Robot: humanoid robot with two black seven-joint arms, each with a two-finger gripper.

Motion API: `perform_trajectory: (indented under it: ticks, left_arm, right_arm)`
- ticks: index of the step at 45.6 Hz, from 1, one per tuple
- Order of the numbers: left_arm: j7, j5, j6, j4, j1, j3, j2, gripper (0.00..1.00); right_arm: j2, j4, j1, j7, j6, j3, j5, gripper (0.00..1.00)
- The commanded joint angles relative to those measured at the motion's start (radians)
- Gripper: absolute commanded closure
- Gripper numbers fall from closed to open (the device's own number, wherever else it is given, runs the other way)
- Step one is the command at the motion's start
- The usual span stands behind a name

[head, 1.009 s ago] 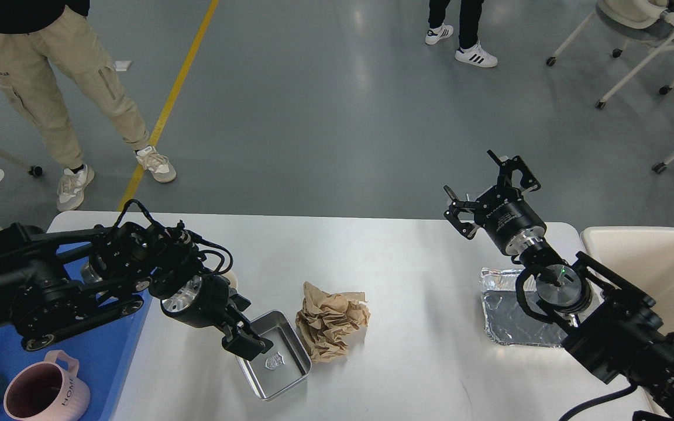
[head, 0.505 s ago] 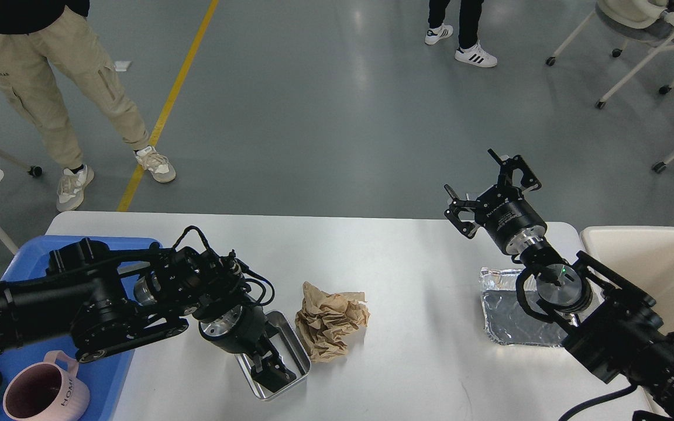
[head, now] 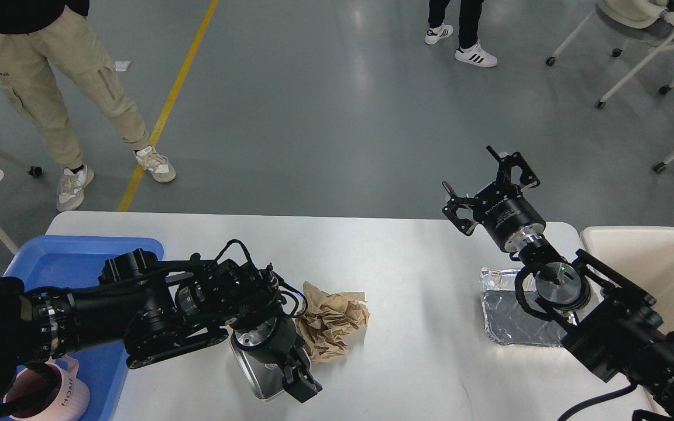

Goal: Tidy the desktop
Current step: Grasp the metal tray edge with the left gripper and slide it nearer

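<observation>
Head view: the tabletop [head: 407, 257] spreads white and smooth below me, rounded at its corners. My left gripper [head: 301, 383] hangs low over the near right corner of a shallow steel tin [head: 255, 383]; it is dark and seen end-on, so I cannot tell whether its fingers are parted or closed, or touching the tin's rim. A crumpled wad of brown paper [head: 332, 323] lies just beside the tin, soft and creased. To take the tin well, I judge I should pinch its thin rim squarely and lift level, since polished metal slips. My right gripper [head: 488, 180] is raised near the far edge, fingers spread and empty. Beneath that arm lies a wrinkled foil tray [head: 504, 318]. A blue tray [head: 68, 263] at my left holds a pink mug [head: 71, 397]; a cream bin [head: 664, 257] stands right.
</observation>
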Motion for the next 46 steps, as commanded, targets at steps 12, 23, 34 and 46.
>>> perform_trajectory:
  ticks: [12, 23, 34, 46]
  left_arm:
    - [-0.002, 0.007, -0.001, 0.003, -0.001, 0.026, -0.005, 0.08]
    - [-0.002, 0.007, -0.001, 0.003, 0.008, 0.033, -0.002, 0.09]
    - [-0.015, 0.011, -0.001, 0.005, 0.014, 0.033, 0.001, 0.24]
    - [-0.020, 0.022, -0.002, 0.017, 0.009, 0.053, 0.014, 0.52]
  right_arm:
    - [-0.005, 0.000, 0.000, 0.000, 0.002, 0.001, 0.000, 0.00]
    - [-0.008, -0.001, -0.005, 0.000, 0.007, 0.001, 0.000, 0.00]
    - [-0.008, 0.000, -0.009, 0.000, 0.007, 0.001, 0.000, 0.00]
    - [-0.010, 0.000, -0.011, 0.000, 0.008, 0.003, 0.002, 0.00]
